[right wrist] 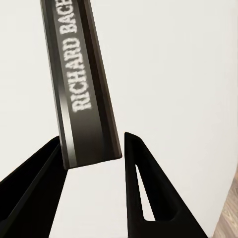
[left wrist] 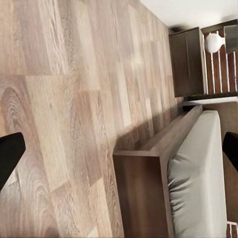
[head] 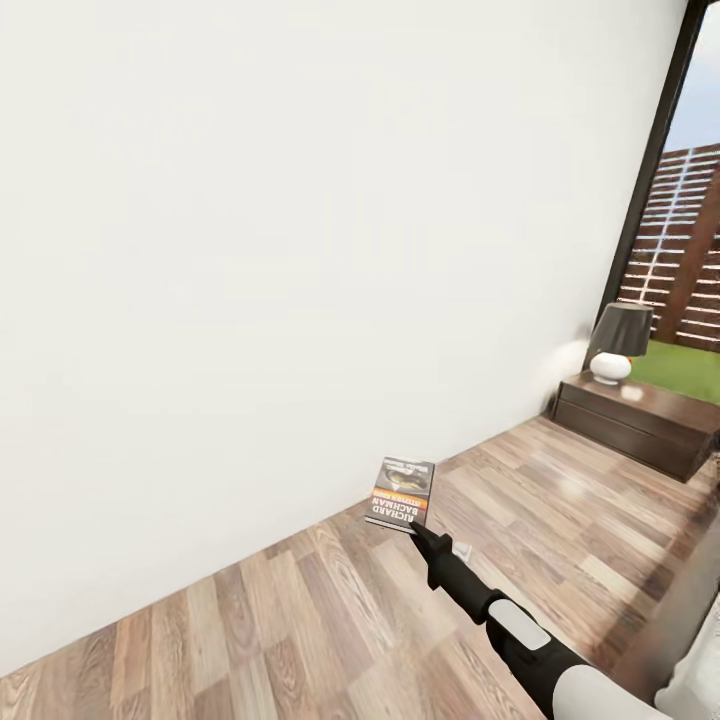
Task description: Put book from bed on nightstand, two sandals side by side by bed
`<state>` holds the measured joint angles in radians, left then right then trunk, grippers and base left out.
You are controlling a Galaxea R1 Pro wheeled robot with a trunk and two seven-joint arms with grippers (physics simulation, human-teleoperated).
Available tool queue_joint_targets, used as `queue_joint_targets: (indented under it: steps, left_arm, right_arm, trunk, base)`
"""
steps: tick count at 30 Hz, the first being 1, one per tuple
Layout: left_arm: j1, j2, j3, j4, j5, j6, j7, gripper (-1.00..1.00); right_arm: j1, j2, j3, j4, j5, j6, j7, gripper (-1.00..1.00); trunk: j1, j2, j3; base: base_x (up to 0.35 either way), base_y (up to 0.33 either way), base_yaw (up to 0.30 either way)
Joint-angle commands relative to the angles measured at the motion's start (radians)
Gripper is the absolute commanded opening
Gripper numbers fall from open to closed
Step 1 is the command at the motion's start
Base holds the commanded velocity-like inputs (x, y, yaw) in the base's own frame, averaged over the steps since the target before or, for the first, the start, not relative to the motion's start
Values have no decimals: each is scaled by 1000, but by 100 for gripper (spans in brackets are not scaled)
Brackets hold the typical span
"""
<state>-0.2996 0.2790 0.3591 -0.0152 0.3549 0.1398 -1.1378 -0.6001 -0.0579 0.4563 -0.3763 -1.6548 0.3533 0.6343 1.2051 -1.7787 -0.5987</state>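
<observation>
Book in your right gripper, fingers pinching bottom edge by spine, carried above floor, well short of nightstand. Thick, light, probably stiff; shallow grip, may swing. Left gripper spread wide, empty, beside bed.

1. A plain white wall met a light-brown wood-plank floor.
2. A black-framed window showed a slatted fence and green grass in daylight.
</observation>
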Motion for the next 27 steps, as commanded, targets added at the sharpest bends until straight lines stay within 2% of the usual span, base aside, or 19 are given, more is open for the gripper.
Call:
queue_joint_targets:
  steps: [1, 27]
  left_arm:
    - [0, 0, 6, 0, -2, 11, -3, 100]
    - [0, 0, 6, 0, -2, 11, -3, 100]
  right_arm:
    - [-2, 0, 5, 0, -13, 6, 2, -100]
    - [-1, -1, 5, 0, -13, 6, 2, -100]
  trunk:
    - [0, -1, -1]
    - [0, -1, -1]
  base:
    - [177, 130, -215]
    - [176, 130, -215]
